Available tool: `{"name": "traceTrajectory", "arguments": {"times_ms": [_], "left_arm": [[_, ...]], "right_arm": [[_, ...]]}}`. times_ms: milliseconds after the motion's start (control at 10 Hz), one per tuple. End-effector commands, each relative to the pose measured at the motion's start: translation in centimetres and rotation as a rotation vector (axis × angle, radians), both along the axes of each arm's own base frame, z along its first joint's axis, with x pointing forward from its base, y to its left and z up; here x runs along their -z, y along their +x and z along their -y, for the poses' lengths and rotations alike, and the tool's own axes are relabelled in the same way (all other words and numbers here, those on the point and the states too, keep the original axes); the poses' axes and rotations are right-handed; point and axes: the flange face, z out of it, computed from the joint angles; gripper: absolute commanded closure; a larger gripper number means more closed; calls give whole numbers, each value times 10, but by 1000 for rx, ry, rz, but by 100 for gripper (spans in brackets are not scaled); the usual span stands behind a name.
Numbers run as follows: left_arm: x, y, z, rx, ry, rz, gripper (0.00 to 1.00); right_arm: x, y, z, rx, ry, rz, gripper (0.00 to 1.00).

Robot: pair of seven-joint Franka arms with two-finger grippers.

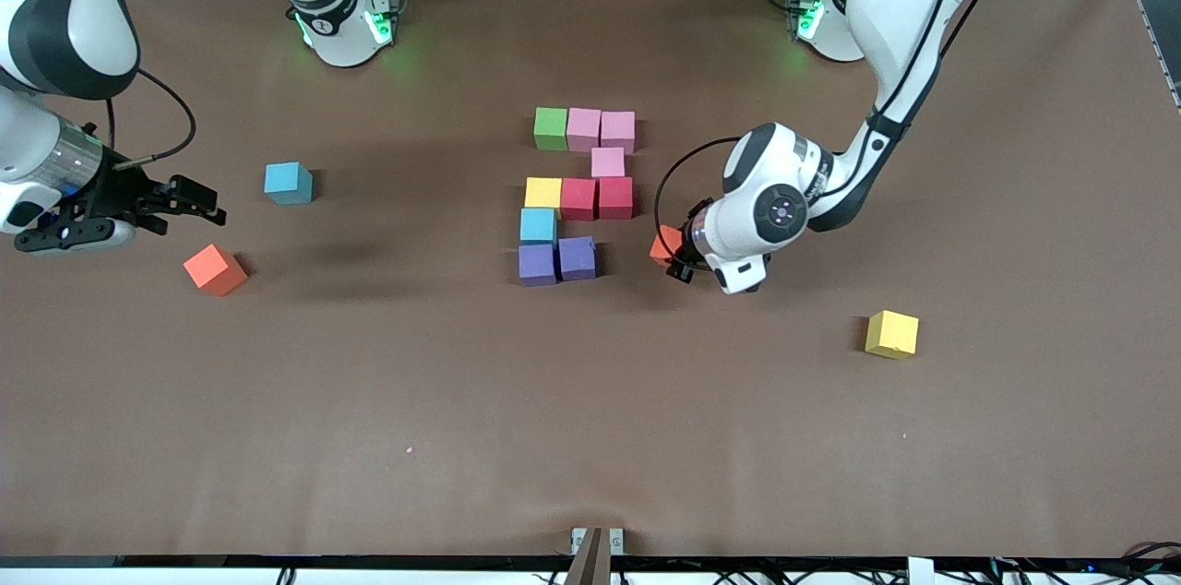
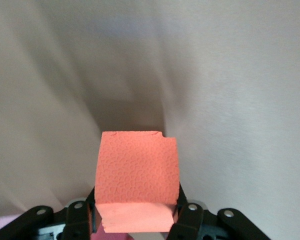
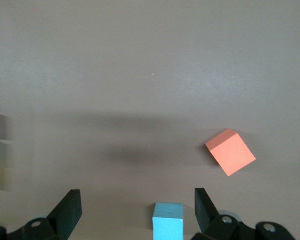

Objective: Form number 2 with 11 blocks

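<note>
With ten cubes laid, the left gripper (image 1: 680, 258) clamps the eleventh, an orange block (image 2: 138, 180), beside the purple pair (image 1: 556, 260), needing placement touching them, while the right gripper (image 1: 175, 200) waits open.

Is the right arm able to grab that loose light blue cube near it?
Probably yes. The right gripper is open, holds nothing, and hangs beside the loose light blue cube, with bare table between them. The other loose orange cube sits apart, out of the way.
</note>
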Motion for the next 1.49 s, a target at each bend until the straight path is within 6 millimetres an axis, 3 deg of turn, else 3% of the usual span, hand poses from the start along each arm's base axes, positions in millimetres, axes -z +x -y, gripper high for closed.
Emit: {"name": "traceTrajectory", "arguments": {"times_ms": [0,199,498,698,1395], "left_arm": [[-14,11,4,-136,-86,25,80],[0,16,6,-195,-122,56,80],[26,7,17,-264,-156,48,80],[33,-2,28,-325,-188,25,80],[45,-21,33,-376,-198,-23,80]], "right_arm": [[-3,-8,1,-7,-39,-16,0],[-2,-8,2,-41,-49,-17,0],[-3,-8,3,-54,-71,-18,0],[-1,-8,3,-56,-74,-22,0],[1,-9,13,-38,-75,-26,0]]}}
